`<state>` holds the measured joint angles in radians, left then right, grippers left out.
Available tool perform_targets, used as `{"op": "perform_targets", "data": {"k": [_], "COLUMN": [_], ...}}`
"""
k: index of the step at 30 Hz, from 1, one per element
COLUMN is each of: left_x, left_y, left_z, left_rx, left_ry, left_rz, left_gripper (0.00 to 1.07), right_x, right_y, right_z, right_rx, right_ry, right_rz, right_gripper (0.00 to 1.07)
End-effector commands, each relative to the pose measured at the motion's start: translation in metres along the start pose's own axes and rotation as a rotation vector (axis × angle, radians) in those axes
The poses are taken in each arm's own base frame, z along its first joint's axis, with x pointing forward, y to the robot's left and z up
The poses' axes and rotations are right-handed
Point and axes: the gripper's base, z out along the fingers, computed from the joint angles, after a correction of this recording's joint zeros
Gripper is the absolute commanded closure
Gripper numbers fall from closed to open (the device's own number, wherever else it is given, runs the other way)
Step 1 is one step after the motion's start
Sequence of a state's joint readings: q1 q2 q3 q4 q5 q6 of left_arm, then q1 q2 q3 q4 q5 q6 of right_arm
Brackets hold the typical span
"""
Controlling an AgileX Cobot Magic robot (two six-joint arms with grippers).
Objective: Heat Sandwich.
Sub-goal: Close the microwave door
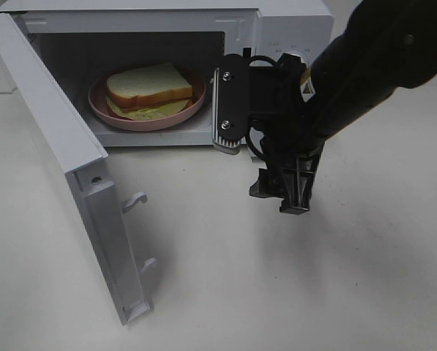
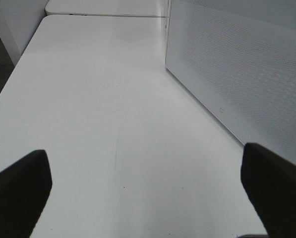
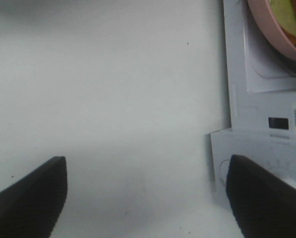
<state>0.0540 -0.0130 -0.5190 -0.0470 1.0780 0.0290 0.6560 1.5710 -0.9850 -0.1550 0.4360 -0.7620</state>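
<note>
Jaws on left gripper (image 2: 145, 168) and right gripper (image 1: 279, 196): wide open, empty. Sandwich (image 1: 148, 84) sits on its plate (image 1: 101, 111) inside the microwave (image 1: 291, 29), so clear the right, then swing the door (image 1: 50, 124) shut gently.

The sandwich (image 1: 148, 86) has white bread with a tan crust over pale yellow-green layers. The plate (image 1: 101, 102) is pink. The microwave (image 1: 291, 33) is white outside and shadowed grey inside, and its door (image 1: 53, 124) is white too. In the left wrist view, a pale grey panel (image 2: 237, 74) bears a fine, even pattern of tiny dots. A small black rectangle (image 3: 278, 123) marks the white casing. The table (image 1: 277, 285) is plain off-white. The left gripper (image 2: 148, 193) and right gripper (image 3: 148, 198) are black.
</note>
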Motion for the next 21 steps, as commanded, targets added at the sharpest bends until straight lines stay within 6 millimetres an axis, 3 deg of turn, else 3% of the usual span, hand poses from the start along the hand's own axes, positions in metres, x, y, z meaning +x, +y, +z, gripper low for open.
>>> {"op": "perform_targets", "data": {"k": [1, 10, 21], "left_x": [0.001, 0.001, 0.001], "left_y": [-0.001, -0.001, -0.001], "left_z": [0.000, 0.000, 0.000], "left_rx": [0.011, 0.011, 0.011], "left_ry": [-0.009, -0.009, -0.009], "left_rz": [-0.005, -0.005, -0.005], "left_gripper": [0.10, 0.10, 0.10], "right_x": [0.011, 0.035, 0.062], "right_y": [0.012, 0.038, 0.066], "right_z": [-0.016, -0.048, -0.073], "right_rx": [0.000, 0.018, -0.007], "right_ry": [0.004, -0.013, 0.043], "right_rz": [0.105, 0.296, 0.542], "right_gripper": [0.27, 0.29, 0.31]}}
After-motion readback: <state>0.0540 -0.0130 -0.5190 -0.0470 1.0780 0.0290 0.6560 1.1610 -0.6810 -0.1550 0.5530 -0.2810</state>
